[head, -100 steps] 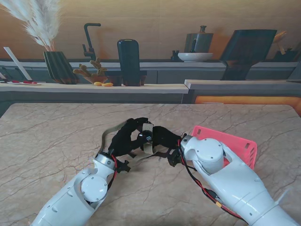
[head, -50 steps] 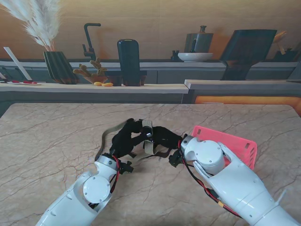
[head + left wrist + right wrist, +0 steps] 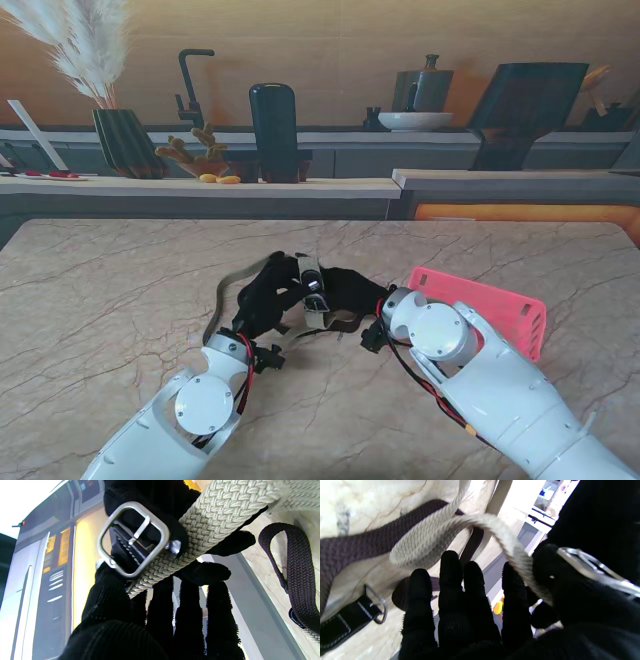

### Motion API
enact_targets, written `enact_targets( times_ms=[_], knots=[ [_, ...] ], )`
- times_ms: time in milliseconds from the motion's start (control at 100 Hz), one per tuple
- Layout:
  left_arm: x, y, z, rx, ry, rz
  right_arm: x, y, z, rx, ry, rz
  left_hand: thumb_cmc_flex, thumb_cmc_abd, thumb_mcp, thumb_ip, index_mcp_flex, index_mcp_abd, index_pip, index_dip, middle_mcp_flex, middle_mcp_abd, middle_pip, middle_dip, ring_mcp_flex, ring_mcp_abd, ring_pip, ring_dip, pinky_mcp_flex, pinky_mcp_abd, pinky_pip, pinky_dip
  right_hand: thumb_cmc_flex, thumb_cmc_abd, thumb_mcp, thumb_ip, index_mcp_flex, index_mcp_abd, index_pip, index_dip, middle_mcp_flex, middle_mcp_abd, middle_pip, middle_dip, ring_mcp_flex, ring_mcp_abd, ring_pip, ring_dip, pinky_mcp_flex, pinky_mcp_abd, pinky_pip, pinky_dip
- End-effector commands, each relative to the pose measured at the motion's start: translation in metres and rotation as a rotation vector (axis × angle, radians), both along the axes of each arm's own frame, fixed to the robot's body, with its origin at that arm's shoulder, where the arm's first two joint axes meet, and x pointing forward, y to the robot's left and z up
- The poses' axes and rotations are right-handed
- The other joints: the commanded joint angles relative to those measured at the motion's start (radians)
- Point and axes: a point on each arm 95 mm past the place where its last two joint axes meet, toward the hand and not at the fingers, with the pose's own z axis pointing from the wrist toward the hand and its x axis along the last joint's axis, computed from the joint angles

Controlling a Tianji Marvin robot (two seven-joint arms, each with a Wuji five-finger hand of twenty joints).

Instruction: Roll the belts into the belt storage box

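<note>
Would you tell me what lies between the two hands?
In the stand view, the beige woven belt spans between the left hand and right hand.

Beige woven belt lifted off table; dark belt lying flat; pink box right.

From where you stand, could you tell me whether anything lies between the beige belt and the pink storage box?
Yes: the right hand and its wrist sit between the beige belt and the pink storage box. A dark belt also lies on the table beneath.
</note>
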Motion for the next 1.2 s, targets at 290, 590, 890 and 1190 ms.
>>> enact_targets(
  times_ms=[290, 590, 890, 1190],
  knots=[
    [-0.004, -0.005, 0.007, -0.059, 0.012, 0.013, -0.003, 0.001, -0.012, -0.165, -0.217, -0.108, 0.124, 0.109, 0.057, 0.045, -0.07, -0.06, 0.058, 0.019, 0.055, 0.017, 0.062, 0.002, 0.115, 0.012, 0.161, 0.031, 0.048, -0.02, 0.069, 0.027, -0.117, 0.056, -0.025, 0.046, 0.074, 0.042, -0.007, 0.03, 0.16, 0.039, 0.116, 0.014, 0.137, 0.036, 0.21, 0.08, 0.085, 0.006, 0.197, 0.0],
    [-0.001, -0.002, 0.007, -0.047, 0.006, 0.049, -0.013, -0.017, -0.008, -0.128, -0.237, -0.1, 0.133, 0.104, 0.101, 0.058, -0.125, -0.071, 0.048, 0.008, 0.046, 0.018, 0.088, 0.013, 0.123, 0.017, 0.183, 0.034, 0.068, -0.01, 0.078, 0.028, -0.066, -0.089, -0.006, 0.019, -0.049, 0.038, -0.057, 0.019, 0.037, 0.01, 0.056, -0.001, 0.052, -0.008, 0.128, 0.05, 0.025, -0.017, 0.148, -0.056],
    [0.0, -0.003, 0.007, 0.004, -0.016, 0.058, -0.029, -0.032, 0.022, -0.057, -0.401, -0.131, 0.133, 0.069, 0.162, 0.052, -0.14, -0.091, 0.058, -0.039, 0.105, -0.015, 0.241, 0.116, 0.206, 0.007, 0.304, 0.097, 0.104, 0.004, 0.156, 0.053, -0.093, -0.054, -0.099, 0.034, -0.089, -0.091, -0.036, 0.039, -0.038, 0.005, 0.011, -0.008, -0.007, -0.016, 0.08, 0.044, 0.001, -0.021, 0.093, -0.037],
    [0.003, -0.006, 0.004, 0.125, -0.095, 0.031, -0.029, -0.017, 0.041, -0.028, -0.569, -0.151, 0.099, 0.102, 0.142, 0.08, -0.223, -0.013, -0.303, -0.321, 0.133, -0.057, 0.217, 0.22, 0.215, 0.005, 0.315, 0.131, 0.096, 0.002, 0.178, 0.062, -0.12, -0.071, -0.073, 0.023, -0.158, 0.029, -0.032, 0.011, -0.09, 0.002, 0.041, -0.004, -0.028, -0.033, 0.087, 0.035, 0.011, -0.03, 0.092, -0.023]
  ],
)
